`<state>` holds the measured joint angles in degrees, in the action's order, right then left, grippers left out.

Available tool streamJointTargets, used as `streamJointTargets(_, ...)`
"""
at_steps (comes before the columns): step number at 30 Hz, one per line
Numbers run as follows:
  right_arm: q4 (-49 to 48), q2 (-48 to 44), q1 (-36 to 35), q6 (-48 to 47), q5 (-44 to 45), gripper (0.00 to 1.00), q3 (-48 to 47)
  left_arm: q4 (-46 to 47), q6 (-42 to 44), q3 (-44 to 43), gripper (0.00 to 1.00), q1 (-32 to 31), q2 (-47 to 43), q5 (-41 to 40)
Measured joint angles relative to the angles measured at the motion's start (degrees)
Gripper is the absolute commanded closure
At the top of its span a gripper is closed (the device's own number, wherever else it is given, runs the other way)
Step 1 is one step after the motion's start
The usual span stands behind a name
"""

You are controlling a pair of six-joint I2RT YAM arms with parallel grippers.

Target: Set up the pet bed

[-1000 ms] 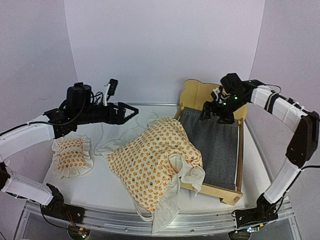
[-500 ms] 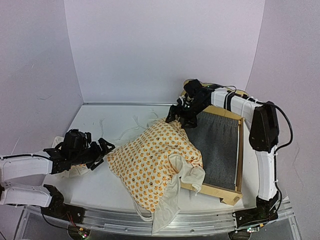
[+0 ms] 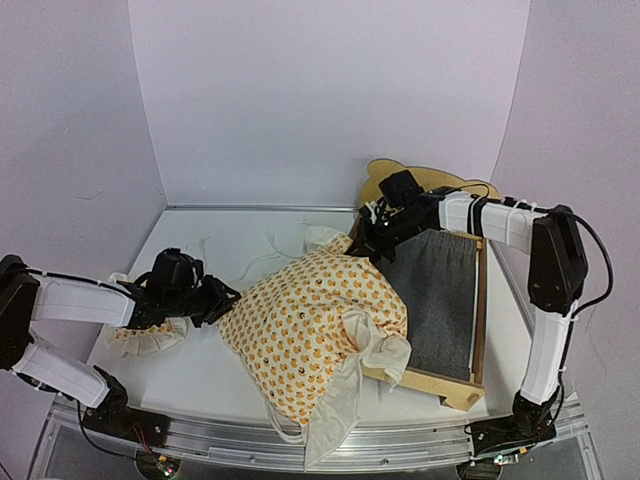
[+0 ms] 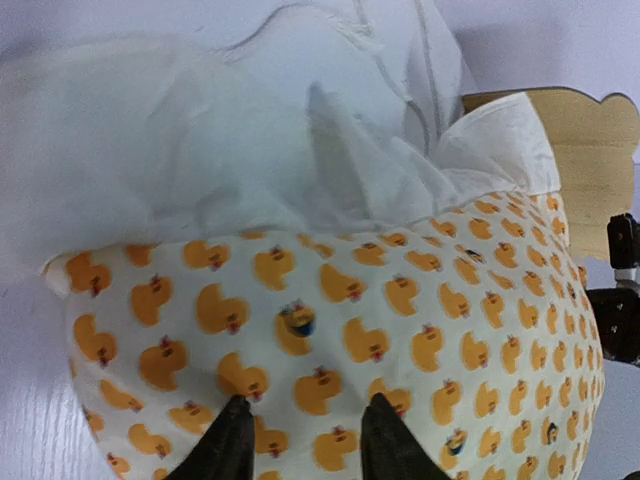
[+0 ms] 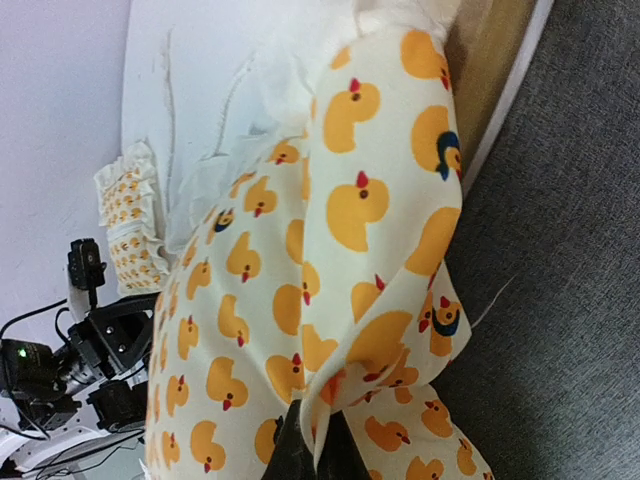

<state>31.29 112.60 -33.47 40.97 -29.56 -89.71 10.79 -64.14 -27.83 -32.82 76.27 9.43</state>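
**Top view:** the small light plywood pet bed (image 3: 440, 290), with a wavy headboard and dark grey fabric base, is sitting at the right of the white table (image 3: 250, 235), headboard at the far end. The puffy cream mattress cover printed with orange ducks (image 3: 310, 320) is hiding the bed's left rail and near-left corner. It is lying half on the bed and half on the table. The right gripper (image 3: 368, 240) is sitting at the cover's far corner, just beside the headboard; its fingers are too small to read here. The left gripper (image 3: 228, 297) is resting against the cover's left edge. Its arm is hiding most of the small matching ruffled pillow (image 3: 140, 338).

**Left wrist:** two dark fingertips (image 4: 232, 445) are standing apart, with the bottom edge cutting them off. The tips are touching the duck fabric and the cover is bulging between them. I cannot tell if they are actually clamping it. White ruffle is filling the top, blurred. The headboard is peeking out at upper right. Dark hardware at the right edge is hard to make out.

**Right wrist:** the fingers (image 5: 292, 450) are pressing together at the bottom edge, pinching a fold of the cover, and are mostly cropped. The grey base is filling the right side, with the wood rail showing above it. The pillow and left arm are showing small at far left.
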Motion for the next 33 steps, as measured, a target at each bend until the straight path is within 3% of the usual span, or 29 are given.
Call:
streamJointTargets(5,0.7,-7.1,-0.1,-2.7,-1.3,1.00,1.9,-0.2,9.4,-9.5,0.99,0.2,-0.3,1.1)
streamJointTargets(11,8.6,-24.7,-0.1,-14.4,-4.0,1.00,2.2,1.5,24.1,-29.8,1.00,0.3,-0.9,11.3)
streamJointTargets(14,10.1,-36.9,-0.1,-19.0,-5.6,1.00,5.6,3.4,28.4,-35.8,0.99,0.2,-2.8,16.1)
streamJointTargets(16,10.8,-46.2,-0.2,-21.0,-4.7,1.00,10.6,4.7,29.5,-37.0,0.65,0.2,-4.5,17.6)
streamJointTargets(18,12.6,-53.3,-0.4,-21.7,-1.3,0.96,16.4,5.2,29.4,-37.1,0.42,0.1,-5.2,18.1)
streamJointTargets(19,13.9,-56.0,-0.4,-21.4,1.1,0.84,19.1,5.2,29.2,-37.1,0.33,0.1,-4.6,18.2)
streamJointTargets(20,15.0,-57.7,-0.4,-21.0,3.8,0.65,21.7,5.2,28.7,-37.0,0.27,0.2,-3.4,18.6)
streamJointTargets(21,16.2,-58.1,-0.4,-20.3,6.3,0.46,24.3,4.8,28.0,-37.0,0.22,0.2,-1.6,18.9)
streamJointTargets(23,18.7,-56.1,-0.4,-19.5,10.3,0.18,28.5,3.7,26.5,-37.0,0.16,0.2,3.7,20.1)
streamJointTargets(25,21.9,-52.7,-0.4,-19.3,13.3,0.05,30.4,2.2,25.6,-36.7,0.14,0.2,10.1,21.3)
streamJointTargets(29,30.1,-44.8,-0.3,-19.6,22.7,0.02,30.1,-2.3,24.5,-34.0,0.09,0.2,20.3,22.9)
streamJointTargets(33,35.8,-42.1,2.5,-20.1,28.4,0.02,24.9,-4.4,23.8,-33.1,0.08,0.2,23.6,23.9)
